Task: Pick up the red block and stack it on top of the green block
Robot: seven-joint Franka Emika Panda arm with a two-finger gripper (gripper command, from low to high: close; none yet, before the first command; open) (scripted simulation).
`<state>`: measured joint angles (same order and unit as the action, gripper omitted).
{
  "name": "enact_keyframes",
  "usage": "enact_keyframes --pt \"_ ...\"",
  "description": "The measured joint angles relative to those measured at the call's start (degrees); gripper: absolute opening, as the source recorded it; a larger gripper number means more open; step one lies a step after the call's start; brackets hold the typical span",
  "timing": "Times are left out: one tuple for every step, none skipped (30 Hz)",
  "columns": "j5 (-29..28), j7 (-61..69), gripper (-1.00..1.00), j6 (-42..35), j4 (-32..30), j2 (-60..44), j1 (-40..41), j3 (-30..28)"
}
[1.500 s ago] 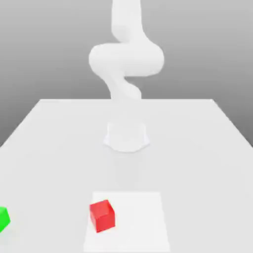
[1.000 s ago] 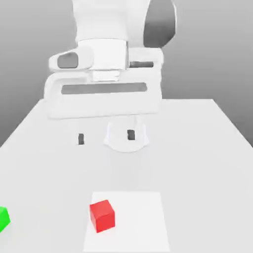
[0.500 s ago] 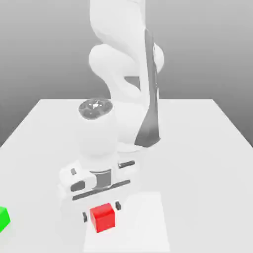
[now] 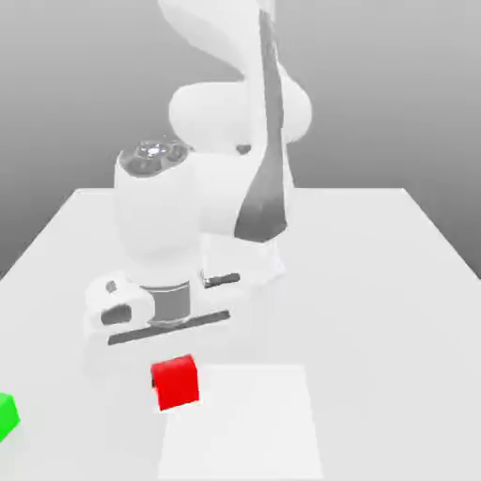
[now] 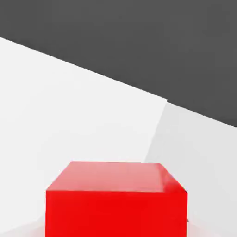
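Red block [image 4: 176, 382] now in pincer [image 4: 176, 380]

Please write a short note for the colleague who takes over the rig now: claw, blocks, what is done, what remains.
Claw: closed on the red block.
Red block: in the claw, at the near-robot end of the white patch.
Green block: on the table, at the exterior view's left edge.
Done: red block gripped.
Left: carry it over the green block, set it on top, release.
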<state>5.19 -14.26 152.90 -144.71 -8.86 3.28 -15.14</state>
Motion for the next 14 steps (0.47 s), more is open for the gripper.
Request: enact_keyframes --pt "0.77 -1.09 -1.0 -1.23 1.96 -0.88 1.36 -1.36" --pt "1.57 -2.15 -1.0 -2.42 3.91 -1.78 2.71 -2.69" --pt "2.38 -3.18 -1.0 -3.61 5.84 -2.69 4.09 -4.0" --pt "3.2 -4.21 -1.0 -4.79 7.76 -3.61 5.51 -5.27" --pt "4.05 -5.23 -1.0 -5.98 9.7 -4.54 6.92 -6.55" --pt "4.9 -6.25 -1.0 -7.17 11.64 -5.49 8.39 -7.79" --pt "6.22 -6.65 -1.0 -7.43 13.33 -7.14 9.85 -8.38" --pt "7.66 -6.31 -1.0 -6.67 14.26 -9.02 10.94 -8.18" --pt "9.14 -5.59 -1.0 -5.38 14.81 -11.01 11.86 -7.58" --pt "10.57 -4.76 -1.0 -3.86 15.18 -13.03 12.83 -6.63" --pt "11.78 -4.0 1.0 -2.5 15.42 -14.75 13.62 -5.76" --pt "11.78 -4.0 1.0 -2.5 15.42 -14.75 13.62 -5.76" --pt "11.78 -4.0 1.0 -2.5 15.42 -14.75 13.62 -5.76" --pt "11.78 -4.0 1.0 -2.5 15.42 -14.75 13.62 -5.76"
